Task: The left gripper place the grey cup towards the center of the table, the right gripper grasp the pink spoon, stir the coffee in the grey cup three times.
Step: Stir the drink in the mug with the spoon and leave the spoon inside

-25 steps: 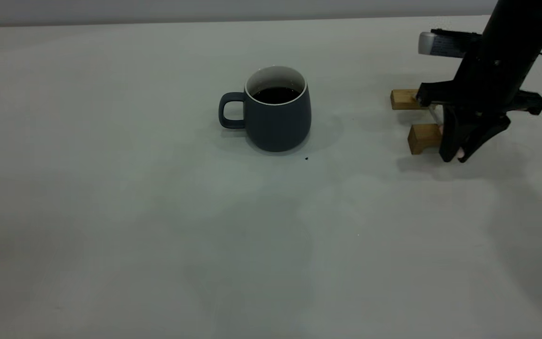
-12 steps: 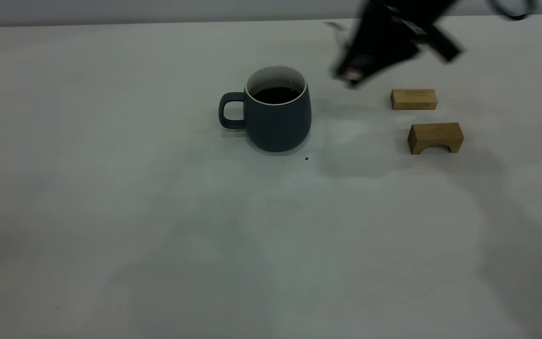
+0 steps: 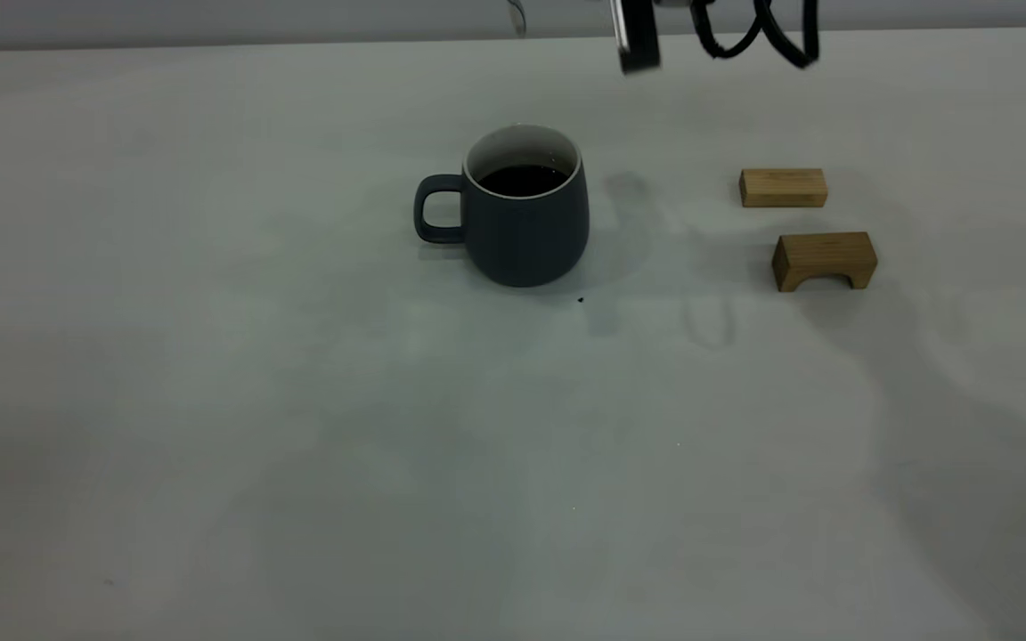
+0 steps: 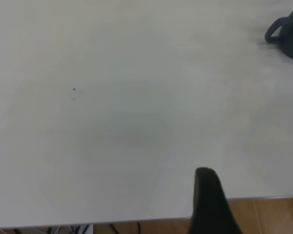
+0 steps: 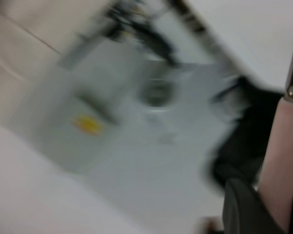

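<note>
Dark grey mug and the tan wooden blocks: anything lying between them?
No. Exterior view shows only bare tabletop and shadow between mug and blocks.

Matt grey cup [image 3: 526, 231] (white inside), wooden blocks [image 3: 823, 258], matt table [image 3: 299, 445]

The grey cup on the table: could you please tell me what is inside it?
The dark slate-grey mug holds dark, nearly black coffee below its white inner wall. No spoon is in it. Anything beneath the liquid's surface is hidden.
</note>
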